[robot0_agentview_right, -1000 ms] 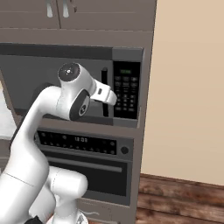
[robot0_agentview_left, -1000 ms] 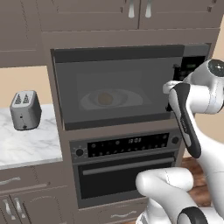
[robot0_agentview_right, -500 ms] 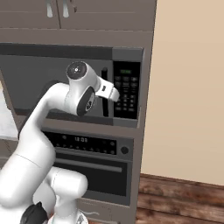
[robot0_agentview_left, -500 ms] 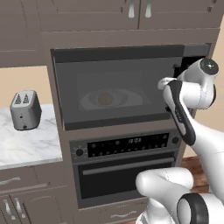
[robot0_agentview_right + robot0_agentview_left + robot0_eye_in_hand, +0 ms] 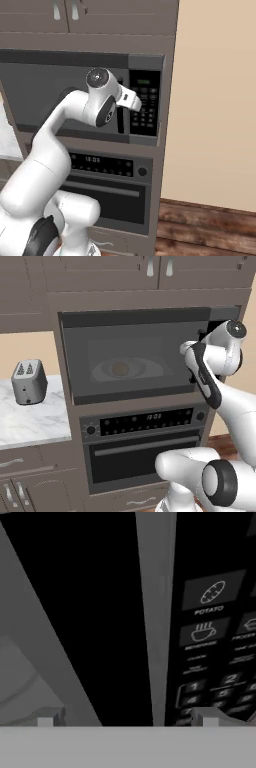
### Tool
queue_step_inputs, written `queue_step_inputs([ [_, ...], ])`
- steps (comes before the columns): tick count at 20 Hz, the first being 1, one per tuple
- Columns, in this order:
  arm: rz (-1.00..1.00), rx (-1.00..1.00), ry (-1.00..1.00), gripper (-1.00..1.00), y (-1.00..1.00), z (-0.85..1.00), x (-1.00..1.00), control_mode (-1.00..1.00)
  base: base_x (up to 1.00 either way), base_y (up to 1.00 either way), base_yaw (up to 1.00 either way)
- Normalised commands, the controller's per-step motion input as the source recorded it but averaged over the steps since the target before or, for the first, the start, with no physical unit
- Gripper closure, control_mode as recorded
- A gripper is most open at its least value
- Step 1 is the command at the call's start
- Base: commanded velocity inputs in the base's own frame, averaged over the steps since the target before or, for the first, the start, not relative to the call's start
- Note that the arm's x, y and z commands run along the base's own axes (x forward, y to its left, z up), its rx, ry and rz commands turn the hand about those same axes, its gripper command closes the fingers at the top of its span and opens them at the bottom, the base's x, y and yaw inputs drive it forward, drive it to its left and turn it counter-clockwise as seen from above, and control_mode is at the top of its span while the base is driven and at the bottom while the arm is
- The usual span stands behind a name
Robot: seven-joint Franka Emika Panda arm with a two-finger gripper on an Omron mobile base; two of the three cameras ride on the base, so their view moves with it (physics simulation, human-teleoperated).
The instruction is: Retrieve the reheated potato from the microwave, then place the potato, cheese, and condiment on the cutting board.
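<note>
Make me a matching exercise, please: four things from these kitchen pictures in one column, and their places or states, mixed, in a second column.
1. potato
2. toaster
3. gripper
4. oven

a. open, close to the keypad edge of the door
b. on the marble counter, left
c. behind the closed glass door of the microwave
d. below the microwave

Pairs: 1-c, 2-b, 3-a, 4-d

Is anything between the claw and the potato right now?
Yes. The microwave is shut, so its dark glass door separates the open claw, up close by the keypad, from the potato, dimly visible on a plate inside.
</note>
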Motion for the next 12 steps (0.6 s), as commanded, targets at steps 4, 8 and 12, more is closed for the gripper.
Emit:
queue_step_inputs([
  [4,0.08,0.02,-0.13,-1.00,-0.14,-0.15,0.16,-1.00,0.00,0.00,0.00],
  [8,0.09,0.01,-0.12,-1.00,0.00,-0.27,0.18,-1.00,0.00,0.00,0.00],
  [12,0.06,0.00,-0.04,-1.00,0.03,-0.30,0.31,-1.00,0.00,0.00,0.00],
])
